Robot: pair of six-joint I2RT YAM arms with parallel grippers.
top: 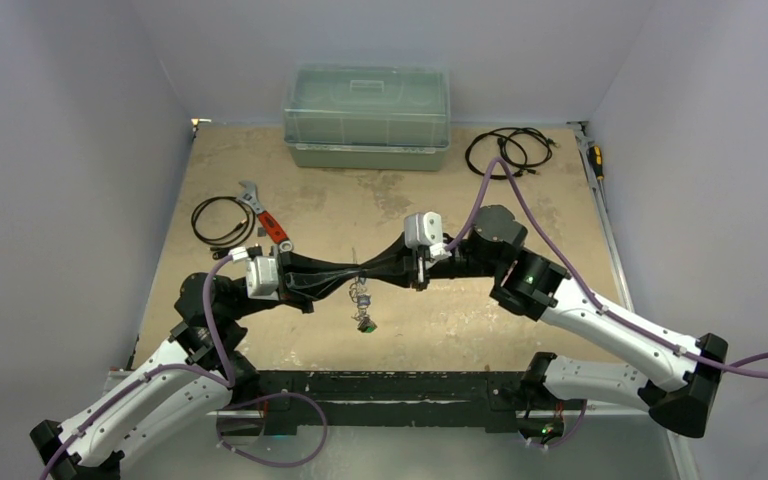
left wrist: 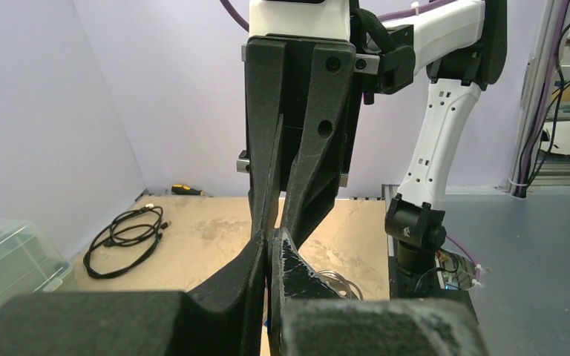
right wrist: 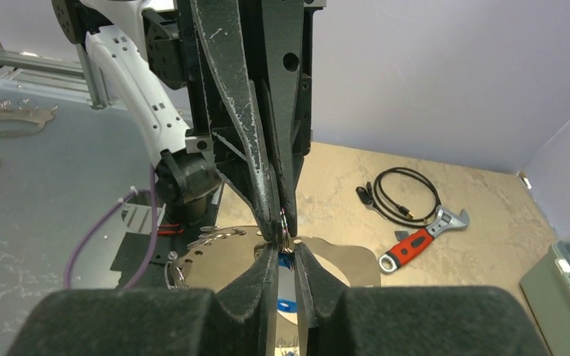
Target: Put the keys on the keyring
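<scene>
Both grippers meet tip to tip above the middle of the table. My left gripper (top: 358,272) (left wrist: 270,241) is shut, pinching the thin wire of the keyring (left wrist: 345,280), whose silver loops show just right of its fingers. A bunch of keys (top: 363,303) hangs under the meeting point, a green tag (top: 366,324) lowest. My right gripper (top: 373,271) (right wrist: 286,248) faces it with the jaws nearly together. A blue key tag (right wrist: 285,259) hangs below them.
A clear lidded plastic box (top: 367,115) stands at the back. Black cable coils lie at back right (top: 508,152) and at left (top: 222,220). A red-handled wrench (top: 265,215) (right wrist: 419,243) lies left of centre, a screwdriver (top: 595,160) along the right edge. The sandy table top (right wrist: 215,259) lies below.
</scene>
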